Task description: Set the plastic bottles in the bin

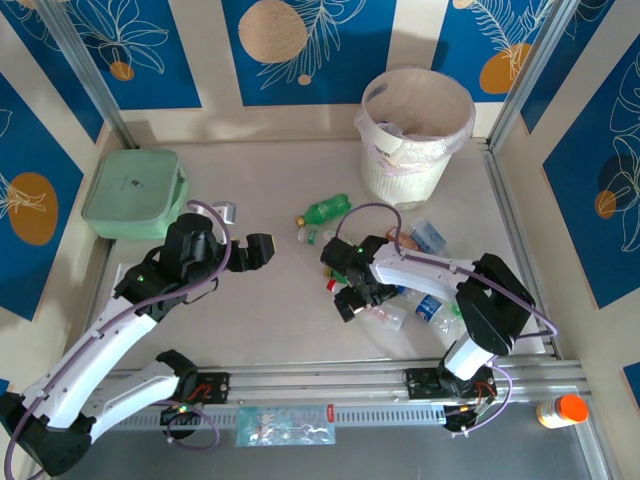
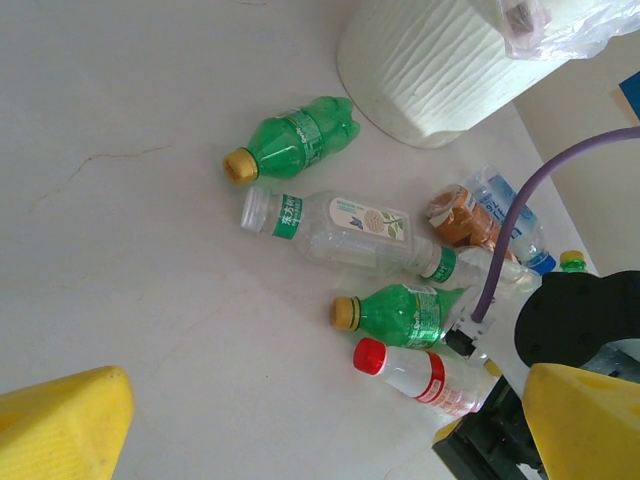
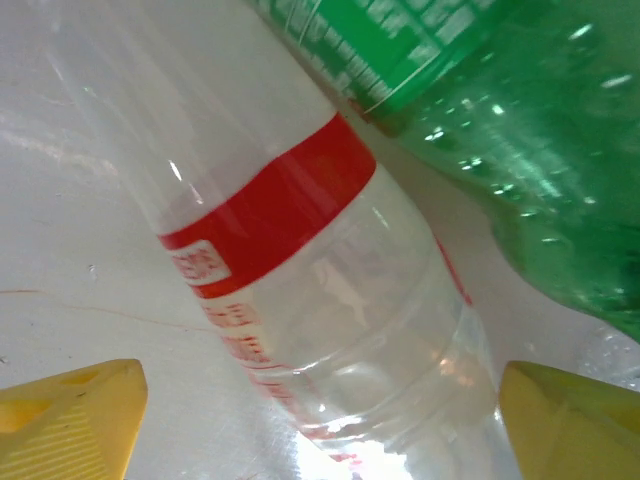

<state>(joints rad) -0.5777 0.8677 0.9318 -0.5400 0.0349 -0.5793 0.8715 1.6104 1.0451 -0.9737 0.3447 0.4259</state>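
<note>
The bin (image 1: 415, 130) stands at the back right, a white bucket lined with a bag. Plastic bottles lie scattered on the table: a green one (image 1: 325, 210), a clear one (image 1: 315, 236), and several more under the right arm. My right gripper (image 1: 360, 300) is low over that pile. Its yellow fingers (image 3: 70, 420) stand open on either side of a clear bottle with a red label (image 3: 330, 330), next to a green bottle (image 3: 500, 130). My left gripper (image 1: 255, 250) hangs open above bare table, nothing between its fingers (image 2: 60, 425). It looks at the red-capped bottle (image 2: 420, 372) and the green bottles (image 2: 400, 312).
A pale green lidded box (image 1: 135, 193) sits at the back left. An orange-capped bottle (image 1: 560, 410) stands beyond the rail at the near right. Metal frame posts and rails edge the table. The bin's ribbed wall (image 2: 450, 60) rises behind the bottles.
</note>
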